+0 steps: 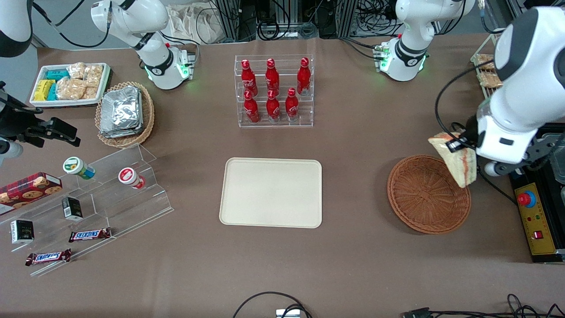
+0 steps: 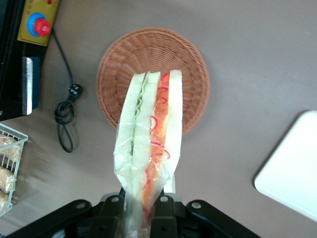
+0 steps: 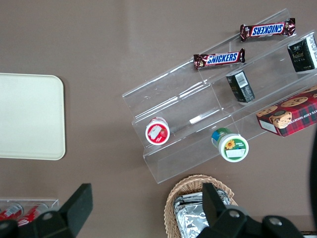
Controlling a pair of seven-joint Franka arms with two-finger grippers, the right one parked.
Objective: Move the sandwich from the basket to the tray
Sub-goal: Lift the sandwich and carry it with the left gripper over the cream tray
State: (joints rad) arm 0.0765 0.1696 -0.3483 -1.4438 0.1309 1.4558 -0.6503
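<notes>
**Sandwich lifted above the basket on a brown counter**

The gripper (image 2: 141, 210) is closed on the wrapped sandwich (image 1: 457, 161), holding it in the air over the basket (image 1: 426, 194) rim at about 1 o'clock. The basket holds nothing. The tray (image 1: 271, 193) lies bare at the middle of the brown-covered counter (image 1: 353, 132), well apart from the basket. At 12 o'clock from the tray stands a clear rack of red bottles (image 1: 273, 90); cables trail along the counter's edges.

Reddish-brown woven basket (image 1: 423, 198), cream tray (image 1: 271, 192), white-red-green sandwich (image 2: 148, 144), black tool (image 2: 141, 215)
</notes>
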